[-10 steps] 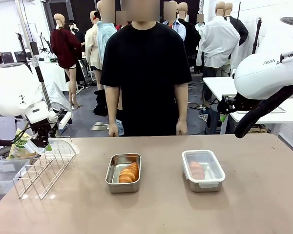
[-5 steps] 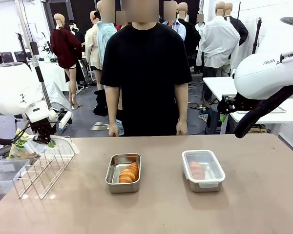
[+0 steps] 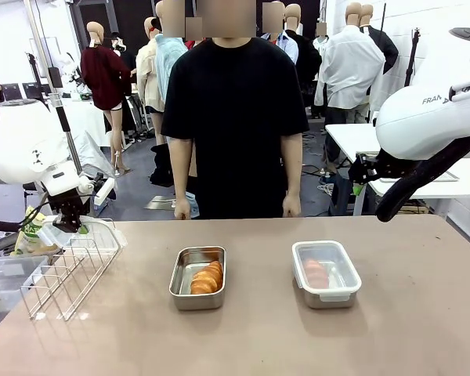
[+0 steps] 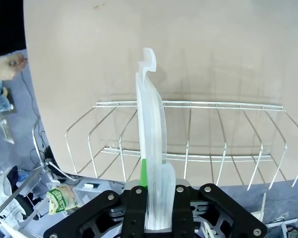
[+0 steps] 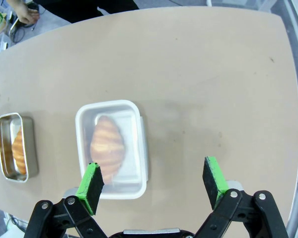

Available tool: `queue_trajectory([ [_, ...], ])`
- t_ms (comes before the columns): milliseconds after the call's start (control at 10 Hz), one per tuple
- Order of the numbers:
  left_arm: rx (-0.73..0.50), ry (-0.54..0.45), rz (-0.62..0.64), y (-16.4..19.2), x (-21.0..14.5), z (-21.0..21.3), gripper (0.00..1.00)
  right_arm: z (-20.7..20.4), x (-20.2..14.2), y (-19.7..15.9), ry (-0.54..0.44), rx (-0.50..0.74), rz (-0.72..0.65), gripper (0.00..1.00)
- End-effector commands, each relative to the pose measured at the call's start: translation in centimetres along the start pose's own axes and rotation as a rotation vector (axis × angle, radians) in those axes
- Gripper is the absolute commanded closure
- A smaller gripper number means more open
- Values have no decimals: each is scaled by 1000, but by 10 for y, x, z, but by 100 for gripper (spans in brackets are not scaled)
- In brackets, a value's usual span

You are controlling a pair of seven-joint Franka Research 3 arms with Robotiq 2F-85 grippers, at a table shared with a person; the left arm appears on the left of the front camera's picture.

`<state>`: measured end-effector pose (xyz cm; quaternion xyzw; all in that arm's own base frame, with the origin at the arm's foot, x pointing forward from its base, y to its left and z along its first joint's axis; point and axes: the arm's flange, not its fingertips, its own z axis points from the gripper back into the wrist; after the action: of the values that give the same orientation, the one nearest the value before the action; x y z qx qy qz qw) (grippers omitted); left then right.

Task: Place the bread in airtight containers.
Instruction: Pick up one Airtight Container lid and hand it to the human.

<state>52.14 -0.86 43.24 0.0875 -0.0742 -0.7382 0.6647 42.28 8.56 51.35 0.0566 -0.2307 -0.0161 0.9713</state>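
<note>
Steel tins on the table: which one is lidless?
The small rectangular steel tin toward the robot's left, roll exposed. The other tin wears a translucent plastic lid.

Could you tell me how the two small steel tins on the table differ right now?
The rectangular steel tin nearer the wire rack stands open, while the rectangular steel tin on the other side wears a translucent plastic lid. The golden-brown roll in the open tin shows plainly; the roll under the lid looks pale and hazy. Both tins match in shape and size, and each holds one roll.
</note>
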Motion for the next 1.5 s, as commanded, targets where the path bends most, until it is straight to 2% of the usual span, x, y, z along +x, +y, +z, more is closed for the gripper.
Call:
queue_trajectory([
  [0, 9, 43, 1, -11, 4, 37, 100, -1, 0, 0, 3, 1, 0, 0],
  [400, 72, 42, -48, -35, 17, 92, 100, -1, 0, 0, 3, 1, 0, 0],
  [700, 156, -16, -130, -33, 37, 105, 100, -1, 0, 0, 3, 1, 0, 0],
  [1100, 478, -74, -343, 9, 127, 144, 100, -1, 0, 0, 3, 1, 0, 0],
  [1400, 693, -98, -469, 37, 173, 162, 100, -1, 0, 0, 3, 1, 0, 0],
])
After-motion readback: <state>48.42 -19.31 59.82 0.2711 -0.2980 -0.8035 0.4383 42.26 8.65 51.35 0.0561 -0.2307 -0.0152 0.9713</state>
